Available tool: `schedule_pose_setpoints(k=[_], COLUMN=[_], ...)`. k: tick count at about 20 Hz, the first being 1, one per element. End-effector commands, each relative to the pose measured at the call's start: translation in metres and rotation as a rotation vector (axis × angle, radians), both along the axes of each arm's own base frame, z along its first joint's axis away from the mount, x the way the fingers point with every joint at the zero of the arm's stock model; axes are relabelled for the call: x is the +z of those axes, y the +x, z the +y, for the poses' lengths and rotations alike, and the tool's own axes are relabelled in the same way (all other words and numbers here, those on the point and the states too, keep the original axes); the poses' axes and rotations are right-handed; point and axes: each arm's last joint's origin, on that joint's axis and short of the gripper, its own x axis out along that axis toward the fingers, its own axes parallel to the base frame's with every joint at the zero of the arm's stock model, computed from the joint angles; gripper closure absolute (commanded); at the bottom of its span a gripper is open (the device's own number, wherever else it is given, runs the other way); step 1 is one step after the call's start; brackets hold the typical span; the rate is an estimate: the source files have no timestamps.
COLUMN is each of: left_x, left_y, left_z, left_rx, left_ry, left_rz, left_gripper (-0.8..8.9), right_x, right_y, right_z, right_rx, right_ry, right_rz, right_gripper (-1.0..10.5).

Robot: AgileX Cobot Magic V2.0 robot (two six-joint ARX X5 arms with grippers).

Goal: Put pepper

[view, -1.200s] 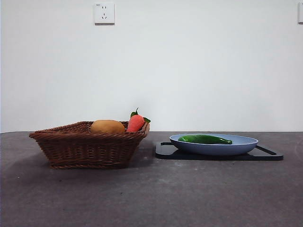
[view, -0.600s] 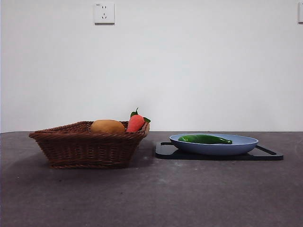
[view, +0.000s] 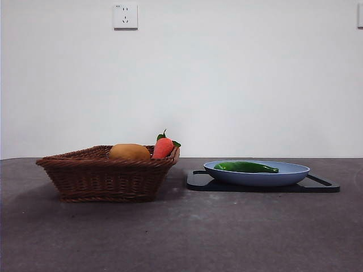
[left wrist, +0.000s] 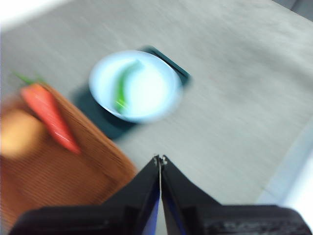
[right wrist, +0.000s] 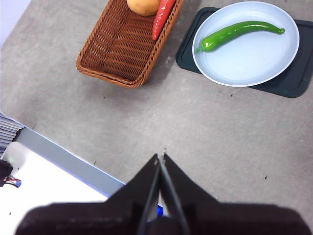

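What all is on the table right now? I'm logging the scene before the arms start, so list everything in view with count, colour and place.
long glossy green pepper: 1, dark green, lying in the blue plate
round shallow blue plate: 1, pale blue, on the black tray
flat black tray: 1, black, on the table beside the basket
woven wicker basket: 1, brown, on the table
pointed red-orange carrot-like item with green leaves: 1, in the basket at its end nearest the tray
rounded yellow-orange fruit: 1, in the basket, next to the red item
wall socket: 1, white, on the wall
grey table: 1
left gripper: 1, black, jaws shut, high above the table
right gripper: 1, black, jaws shut, high above the table
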Motion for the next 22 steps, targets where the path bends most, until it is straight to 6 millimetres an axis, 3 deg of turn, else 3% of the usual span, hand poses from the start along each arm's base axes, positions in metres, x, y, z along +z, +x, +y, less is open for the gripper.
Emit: schedule_pose_setpoints(k=[1, 4, 7, 12, 16, 22], left_x=[0.023, 0.039, 0.024, -0.044, -0.105, -0.184], left_y=[0.005, 0.002, -0.012, -0.045, -0.060, -0.061], left_z=[0.016, 0.054, 0.094, 0.138, 0.149, 0.153], left_rx=[0.046, 0.182, 0.361, 0.617, 0.709, 0.772], left_ry=[-0.033, -0.135, -0.219, -0.187, -0.139, -0.192], left_rz=[-0.220, -0.463, -0.671, -0.831, -0.808, -0.674], left_gripper=[8.05, 8.05, 8.05, 8.05, 8.05, 8.05], right_x=[0.004, 0.004, 0.004, 0.004, 0.004, 0.004], right_y=[-0.001, -0.001, -0.001, -0.001, -0.001, -0.001], right_z=[0.000, 0.000, 0.000, 0.000, 0.000, 0.000], right_rx=[-0.003, -0.004, -0.004, -0.004, -0.004, -0.004], right_ry=[0.001, 0.001, 0.001, 0.001, 0.001, 0.001], right_rz=[0.004, 0.004, 0.004, 0.005, 0.005, 0.005], right_gripper=[9.4, 9.4, 9.4, 9.4, 9.4, 9.4])
